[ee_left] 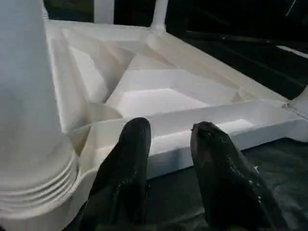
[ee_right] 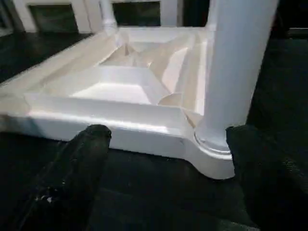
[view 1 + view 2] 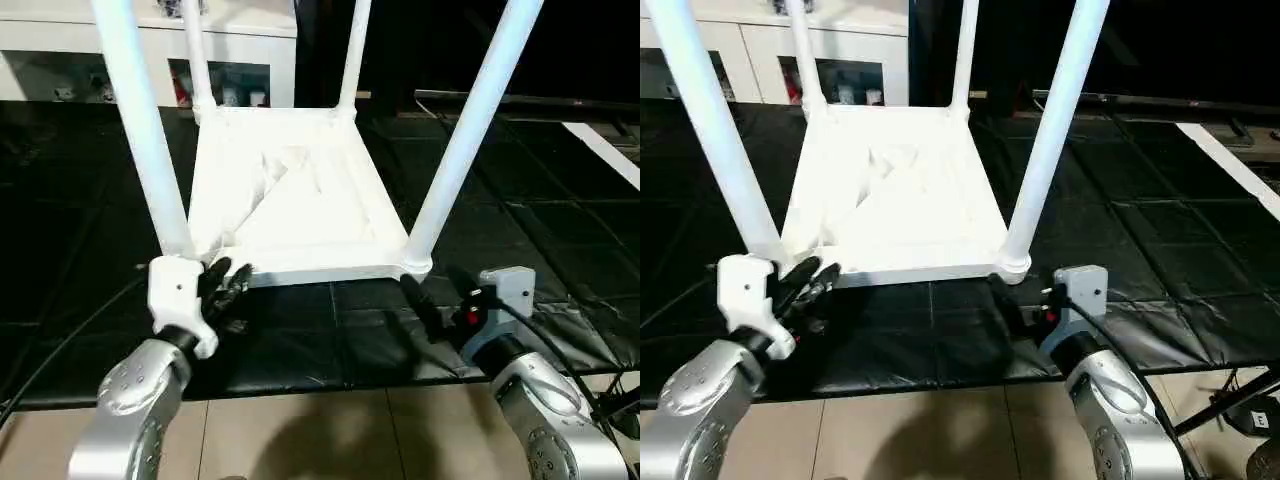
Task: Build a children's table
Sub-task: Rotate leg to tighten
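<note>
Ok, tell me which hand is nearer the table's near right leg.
Right. The right hand sits just below that leg's socket; the left hand is by the opposite near corner.

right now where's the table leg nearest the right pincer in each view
Left eye view: near-right leg, right of centre, slanting up from its corner socket.
Right eye view: same leg, just right of centre.
Left wrist view: only its socket edge at the far right.
Right wrist view: the thick column on the right.
Shared landmark: tabletop's ribbed underside.
</note>
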Motion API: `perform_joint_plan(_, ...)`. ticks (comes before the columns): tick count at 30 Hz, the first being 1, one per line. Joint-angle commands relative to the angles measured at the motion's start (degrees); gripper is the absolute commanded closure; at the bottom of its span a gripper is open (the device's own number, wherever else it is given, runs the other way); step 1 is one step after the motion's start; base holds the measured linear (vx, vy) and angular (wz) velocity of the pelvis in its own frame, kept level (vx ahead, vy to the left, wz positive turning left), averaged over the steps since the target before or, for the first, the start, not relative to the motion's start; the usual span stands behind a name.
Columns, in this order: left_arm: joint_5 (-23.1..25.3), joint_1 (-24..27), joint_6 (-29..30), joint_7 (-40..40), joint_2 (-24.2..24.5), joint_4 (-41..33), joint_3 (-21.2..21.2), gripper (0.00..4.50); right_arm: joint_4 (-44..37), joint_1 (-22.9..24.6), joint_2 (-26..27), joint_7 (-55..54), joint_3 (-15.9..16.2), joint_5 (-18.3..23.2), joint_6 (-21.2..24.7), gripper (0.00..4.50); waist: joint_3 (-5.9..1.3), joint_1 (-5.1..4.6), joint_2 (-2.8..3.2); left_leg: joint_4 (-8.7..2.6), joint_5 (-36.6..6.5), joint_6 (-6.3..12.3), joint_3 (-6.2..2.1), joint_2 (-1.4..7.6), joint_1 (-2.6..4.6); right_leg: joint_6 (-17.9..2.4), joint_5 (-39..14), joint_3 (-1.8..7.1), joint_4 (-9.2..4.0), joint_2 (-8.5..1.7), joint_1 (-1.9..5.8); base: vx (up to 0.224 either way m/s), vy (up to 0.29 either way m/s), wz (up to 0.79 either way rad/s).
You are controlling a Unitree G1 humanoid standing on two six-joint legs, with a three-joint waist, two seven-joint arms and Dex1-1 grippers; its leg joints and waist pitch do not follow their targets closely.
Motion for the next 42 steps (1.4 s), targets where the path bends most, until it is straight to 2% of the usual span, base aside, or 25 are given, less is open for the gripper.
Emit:
perform_joint_plan(1,0.6,0.1,-0.1,-0.3,0.2,-1.4,-1.0,2.89,0.8,-0.6,-0.8,0.5,0.9,-1.2,0.2,0.32,-1.69,-0.22,0.71,-5.04,-10.6,4.45,-2.68,1.23,-1.97,-4.9,0.0,-0.14,-4.59,-4.37,3.44,0.0,0.0,0.0)
perform_joint_plan(2,0.6,0.2,0.2,-0.2,0.2,-1.6,-1.1,2.89,0.9,-0.6,-0.9,0.5,1.1,-1.5,0.2,0.32,-1.75,0.35,1.03,-4.68,-11.4,6.69,-3.5,0.59,-1.74,-5.6,-1.0,-1.38,-5.35,-4.59,3.38,-0.015,-0.016,0.4)
perform_joint_plan(3,0.8,0.2,0.0,0.0,0.2,-1.6,-1.5,2.89,0.9,-0.6,-1.0,0.5,1.4,-1.8,0.1,0.32,-1.87,-0.53,1.61,-4.16,-10.9,9.08,-5.05,0.71,-1.56,-8.7,-1.7,-2.82,-5.29,-4.52,3.72,-0.015,-0.016,0.4)
perform_joint_plan(4,0.5,0.2,0.1,0.3,-0.1,-1.6,-1.6,2.89,0.9,-0.7,-0.9,0.4,1.4,-1.6,0.3,0.32,-2.11,-0.92,2.75,-4.28,-10.7,10.33,-7.56,1.76,-0.62,-11.3,-1.1,-3.92,-4.18,-2.67,3.57,0.026,-0.02,0.55)
perform_joint_plan(5,0.2,0.1,0.5,0.6,-0.4,-1.5,-1.6,2.89,0.9,-0.7,-0.6,0.3,1.1,-1.2,0.5,0.32,-1.54,-1.62,3.16,-5.37,-13.7,11.1,-9.86,3.05,-0.26,-12.4,-2.7,-4.4,-2.44,-1.08,3.05,0.014,-0.041,0.51)
perform_joint_plan(6,-1.0,-0.3,2.5,1.3,-1.1,-1.1,-1.0,2.89,1.1,-0.9,0.6,-0.7,-0.4,0.2,0.6,0.32,-1.57,-2.84,3.53,-6.48,-15.3,13.62,-13.57,3.24,0.6,-13.3,-6.6,-3.95,0.28,0.62,2.51,0.014,-0.041,0.51)
perform_joint_plan(7,-1.1,-0.5,2.6,1.3,-1.1,-0.9,-0.9,2.89,1.1,-1.0,0.9,-1.2,-1.0,0.5,0.7,0.32,-1.19,-3.04,2.33,-4.57,-14.6,14.77,-10.35,7.03,2.37,-13.9,-4.4,0.14,-0.94,-3.06,0.2,0.005,-0.082,0.43)
perform_joint_plan(8,-1.1,-0.5,2.6,1.3,-1.1,-0.9,-0.9,2.89,1.1,-1.0,0.9,-1.2,-1.0,0.5,0.7,0.32,-0.28,-2.77,2.15,-4.98,-17.0,12.09,-8.35,5.49,0.46,-14.1,-3.7,1.5,-2.59,-4.73,0.9,0.014,-0.106,0.25)
perform_joint_plan(9,-1.1,-0.5,2.4,1.3,-1.1,-0.8,-0.9,2.89,1.2,-1.1,0.8,-1.5,-1.2,0.6,0.7,0.32,-0.38,-0.94,0.32,-2.35,-15.1,6.9,-3.66,1.03,-0.96,-11.8,-8.4,3.8,-6.66,-8.61,2.06,0.014,-0.106,0.25)
perform_joint_plan(10,-0.6,-0.6,2.0,1.5,-0.8,-0.7,-0.9,2.89,1.3,-1.1,0.5,-1.3,-1.0,0.4,0.4,0.32,-0.26,1.02,-0.16,0.58,-8.7,5.05,-2.67,1.55,-1.3,-6.9,-19.9,5.83,-9.18,-12.76,3.18,0.015,-0.072,-0.02)
perform_joint_plan(11,-0.7,-0.7,1.8,1.8,-0.8,-0.5,-0.4,2.89,1.6,-1.0,-0.3,-1.6,-0.4,-2.0,-2.6,0.32,-0.81,2.69,-1.05,3.81,-6.1,5.78,-2.75,1.76,-2.84,-1.2,-27.4,8.12,-9.98,-15.13,3.82,0.0,0.0,0.0)
perform_joint_plan(12,-0.5,-0.8,1.6,2.1,-0.5,-0.4,-0.1,2.89,1.8,-0.9,-0.7,-1.7,-0.3,-3.2,-4.2,0.32,-1.03,2.9,-0.78,4.96,-4.8,6.57,-3.83,1.74,-4.93,-1.1,-24.3,8.45,-8.86,-15.21,4.84,0.0,0.0,0.0)
perform_joint_plan(14,-0.3,-0.8,1.2,1.9,-0.1,-0.4,0.0,2.89,0.9,-0.6,0.0,-0.9,-1.6,-0.8,-3.5,0.32,-0.96,2.89,-0.04,1.41,-2.2,6.74,-3.5,2.16,-3.5,-6.1,-15.9,5.49,-7.41,-10.7,3.76,0.016,0.075,-0.05)
perform_joint_plan(15,-0.4,-0.7,1.1,1.7,0.0,-0.5,0.0,2.89,0.4,-0.5,0.3,-0.7,-2.1,-0.1,-3.4,0.32,-2.02,2.23,1.45,-1.96,3.0,7.19,-2.14,2.35,-0.02,-10.6,-4.0,1.6,-4.84,-4.73,2.89,0.029,0.097,0.03)
perform_joint_plan(16,-0.7,-0.6,1.1,1.1,0.1,-0.9,0.0,2.89,-0.3,-0.1,0.4,-1.0,-2.3,-0.2,-3.4,0.32,-1.93,0.3,1.29,-2.51,4.3,11.68,-2.64,3.54,1.45,-11.5,3.7,0.6,-1.97,-1.44,0.82,0.021,0.13,0.06)
perform_joint_plan(17,-0.6,-0.3,0.8,0.7,0.3,-1.2,-0.3,2.89,-0.6,0.2,0.7,-1.5,-2.6,0.2,-3.1,0.32,-2.81,0.32,2.13,-2.18,5.9,12.2,-3.33,4.06,1.98,-11.4,5.3,0.27,-1.26,-1.65,1.08,0.004,0.125,0.0)
perform_joint_plan(19,-0.3,0.1,0.2,0.1,0.5,-1.3,-0.8,2.89,-0.6,0.5,1.6,-2.0,-3.3,1.5,-3.0,0.32,-2.44,0.07,2.96,-2.3,5.3,8.63,-3.19,4.07,1.8,-9.8,7.3,0.43,-1.94,-2.3,0.83,0.002,0.118,0.0)
perform_joint_plan(22,0.2,0.4,-0.1,0.3,0.5,-1.0,-1.4,2.89,0.3,0.2,2.0,-4.3,-3.2,-0.3,-4.1,0.32,-1.85,-0.51,1.88,-3.93,-9.7,0.92,-1.94,2.82,0.66,-7.8,2.6,1.08,-3.57,-3.58,1.7,-0.034,0.072,-0.06)
perform_joint_plan(26,0.5,0.3,-0.4,1.0,0.7,-0.8,-1.8,2.89,0.5,0.8,1.9,-3.6,-2.1,-0.6,-3.0,0.32,-1.17,-1.01,0.98,-4.86,-23.8,-3.67,-1.13,2.46,1.01,-3.9,-14.6,2.18,-5.67,-4.36,0.81,-0.065,0.012,-0.08)
perform_joint_plan(27,0.3,0.2,-1.0,0.9,0.6,-0.6,-1.9,2.89,0.1,1.1,2.5,-2.7,-2.1,0.7,-2.1,0.32,-1.12,-1.19,0.88,-4.79,-25.3,-3.94,-1.01,2.41,1.14,-2.8,-19.7,2.68,-6.39,-4.75,0.24,-0.06,-0.015,-0.06)
perform_joint_plan(31,0.0,0.6,-1.3,0.8,0.2,-0.8,-1.6,2.89,-0.2,1.6,1.8,-1.8,-0.6,0.4,-2.2,0.32,-1.14,-1.49,0.67,-4.84,-23.7,-3.51,-0.98,2.5,0.74,-2.1,-19.2,2.69,-6.44,-4.63,0.06,0.0,0.0,0.0)
perform_joint_plan(34,-0.4,0.5,-1.7,1.6,-0.1,-0.3,-0.6,2.89,0.5,1.2,1.8,-2.3,-0.2,0.1,-2.7,0.32,-1.85,-1.56,0.62,-4.49,-16.8,-2.27,-0.78,2.54,0.12,-2.7,-10.0,2.59,-5.47,-4.22,0.31,0.0,0.0,0.0)
perform_joint_plan(38,0.0,0.1,-1.6,2.5,-0.2,-0.2,-0.7,2.89,0.9,0.6,1.4,-2.3,0.1,-0.8,-2.7,0.32,-1.82,-1.57,0.57,-4.41,-15.5,-1.99,-0.61,2.6,0.32,-3.8,-5.0,2.46,-4.95,-3.76,0.22,0.0,0.0,0.0)
perform_joint_plan(41,0.0,-0.1,-1.6,2.7,-0.4,0.0,-0.8,2.89,1.3,0.2,1.5,-2.5,-0.2,-0.9,-2.5,0.32,-1.93,-2.22,1.15,-4.86,-16.6,-5.19,-1.84,3.75,1.15,-5.2,0.6,1.42,-3.99,-1.83,0.38,0.0,0.0,0.0)
perform_joint_plan(42,0.1,-0.2,-1.6,2.8,-0.5,0.0,-0.9,2.89,1.5,0.0,1.5,-2.6,-0.4,-0.7,-2.4,0.32,-1.98,-3.29,1.96,-6.56,-17.2,-3.65,-4.52,7.24,2.08,-8.8,3.4,0.08,-2.16,-0.83,0.14,0.0,0.0,0.0)
